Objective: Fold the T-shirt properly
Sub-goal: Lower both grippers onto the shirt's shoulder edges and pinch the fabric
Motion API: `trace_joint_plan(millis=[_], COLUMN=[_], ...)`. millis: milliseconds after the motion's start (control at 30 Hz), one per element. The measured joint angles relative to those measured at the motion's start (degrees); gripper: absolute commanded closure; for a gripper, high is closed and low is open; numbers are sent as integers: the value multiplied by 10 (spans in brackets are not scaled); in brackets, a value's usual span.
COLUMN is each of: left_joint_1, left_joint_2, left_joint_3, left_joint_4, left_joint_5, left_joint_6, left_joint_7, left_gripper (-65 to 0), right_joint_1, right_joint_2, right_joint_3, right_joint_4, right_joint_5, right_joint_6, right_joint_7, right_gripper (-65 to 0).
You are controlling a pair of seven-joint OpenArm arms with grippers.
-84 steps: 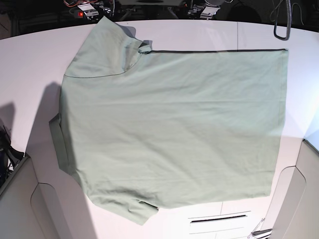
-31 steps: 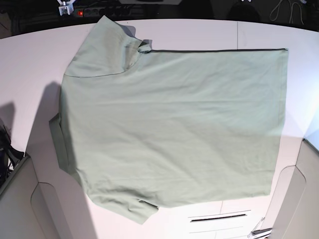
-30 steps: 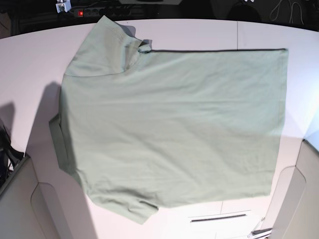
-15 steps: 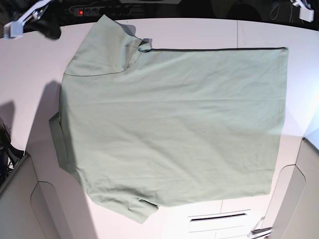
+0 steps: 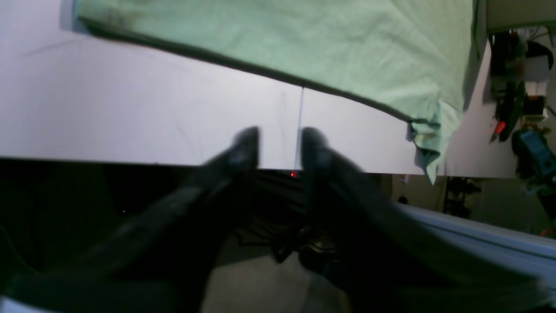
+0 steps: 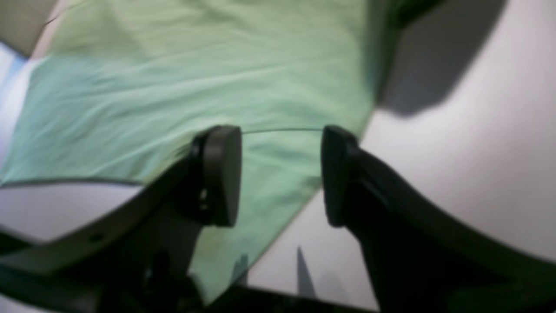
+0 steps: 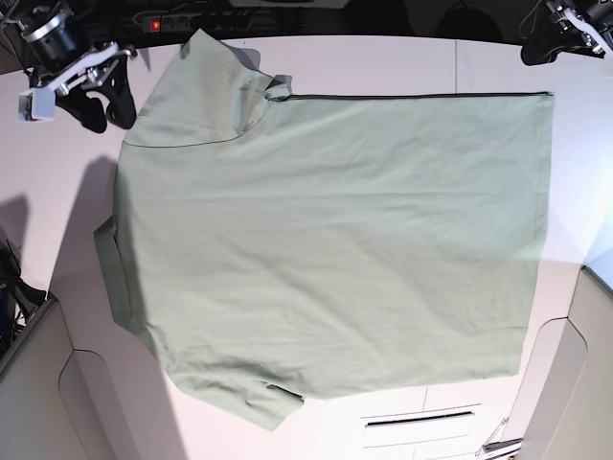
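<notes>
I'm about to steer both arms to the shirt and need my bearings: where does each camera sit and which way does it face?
Base: overhead, looking down on the T-shirt and table; both grippers show at the far corners.
Left wrist: behind the open left gripper, facing the table's far edge and the shirt's edge.
Right wrist: behind the open right gripper, above a sleeve.
All views share the T-shirt.

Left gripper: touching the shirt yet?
Apart. In the left wrist view the left gripper hangs open at the table's far edge, with bare white tabletop between its fingertips and the shirt.
</notes>
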Motion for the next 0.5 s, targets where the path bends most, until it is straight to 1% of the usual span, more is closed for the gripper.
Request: trace_joint_plan(millis=[67,133,233,300,333,400,500], left_joint_1=[-10,-20,-38,-48,-51,-57,-61], left_joint_2=[0,0,0,0,0,0,0], left_joint_3=[0,0,0,0,0,0,0], left_joint_4=[0,0,0,0,0,0,0], left_joint_5=[0,0,0,5,7,21,33], left_joint_6=[0,0,0,0,0,0,0], left_joint_7=[0,0,1,0,0,0,0], left_gripper=[-267,-267,-267,-267,-267,-267,-267], right_joint_1=[42,90,150,186,203,240,271], right_joint_2=[0,1,1,1,-1,1,1], right_joint_3=[0,2,2,3,3,5,5], right_joint_4=[-26,-70,-160,-229,-259,-308,-352], right_joint_5=[-26,-36,-28,-5,21,62,100], right_joint_6=[-18,-19,-20,-11,6,23,34], right_joint_7=[-17,-27,-34,-70,-72,-104,-144], right_gripper=[-293,-293,-293,-293,-293,-293,-293])
